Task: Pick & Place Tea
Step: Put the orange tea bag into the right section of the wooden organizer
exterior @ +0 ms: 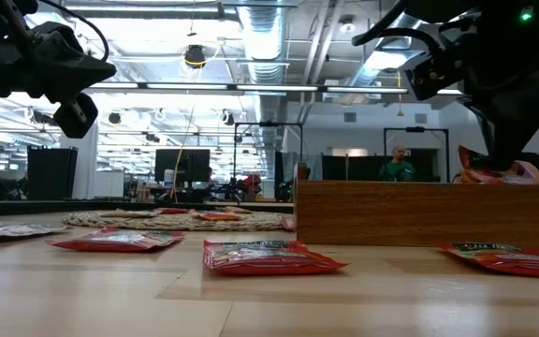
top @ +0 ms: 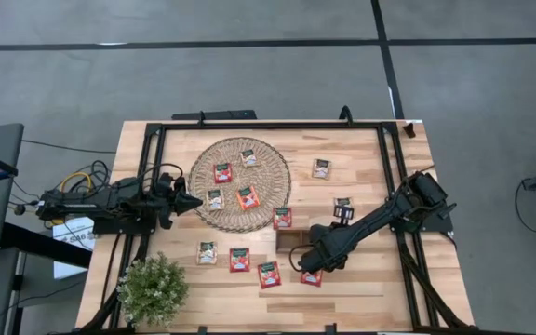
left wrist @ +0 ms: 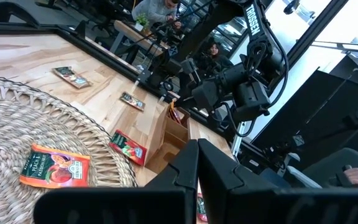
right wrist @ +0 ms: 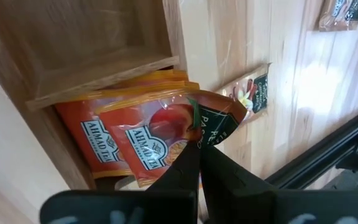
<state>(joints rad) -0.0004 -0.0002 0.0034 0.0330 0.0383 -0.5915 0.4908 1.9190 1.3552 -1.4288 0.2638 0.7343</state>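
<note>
i have the right gripper low over the wooden tray, its fingers pinched shut on the corner of an orange tea sachet that sits on others in one compartment. the left gripper waits closed and empty at the edge of the wicker mat, where more sachets lie. my worry: the corner pinch is thin, so the sachet could catch the tray wall and land crooked, or cling to the fingers and drag out.
</note>
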